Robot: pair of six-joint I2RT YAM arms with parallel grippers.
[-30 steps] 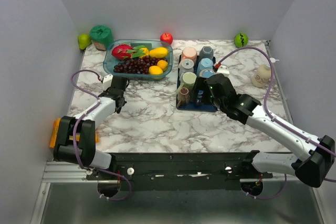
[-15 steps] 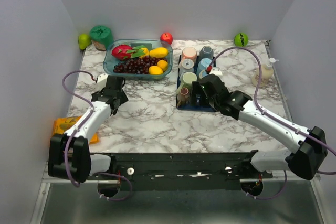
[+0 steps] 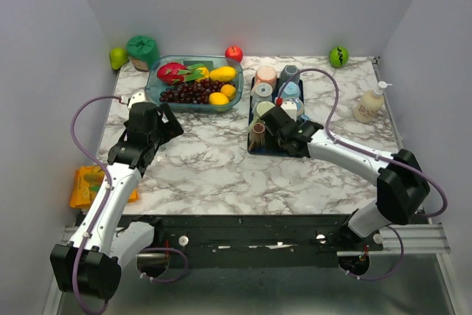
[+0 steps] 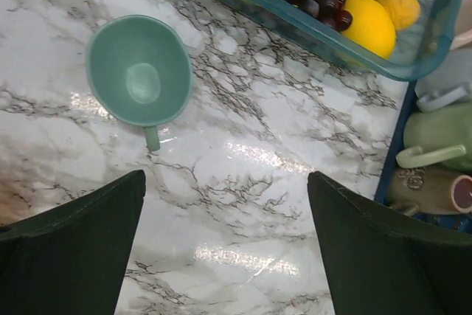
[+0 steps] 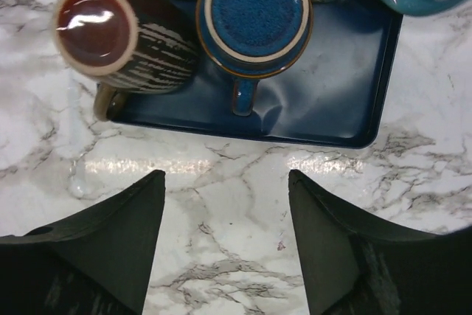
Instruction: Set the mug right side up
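Observation:
A teal-green mug (image 4: pixel 140 71) stands right side up on the marble, mouth up and handle toward the camera. My left gripper (image 4: pixel 225 182) hangs open, above and back from it, holding nothing. The left arm hides this mug in the top view, where the left gripper (image 3: pixel 164 123) sits near the fruit dish. A dark blue mug (image 5: pixel 254 16) stands upside down at the front of the blue tray (image 5: pixel 346 101), beside an upside-down brown striped mug (image 5: pixel 103 35). My right gripper (image 5: pixel 225 178) is open over the marble just short of the tray's front edge; nothing is between its fingers.
The blue tray (image 3: pixel 295 151) holds several more mugs. A glass dish of fruit (image 3: pixel 155 94) stands behind the left gripper. A soap bottle (image 3: pixel 367 106) is at the right, an orange packet (image 3: pixel 88 184) at the left edge, and small fruit along the back wall.
My left gripper has opened, let go of the green mug and drawn back and up. The right arm has come down at the tray front, its jaws narrowing slightly.

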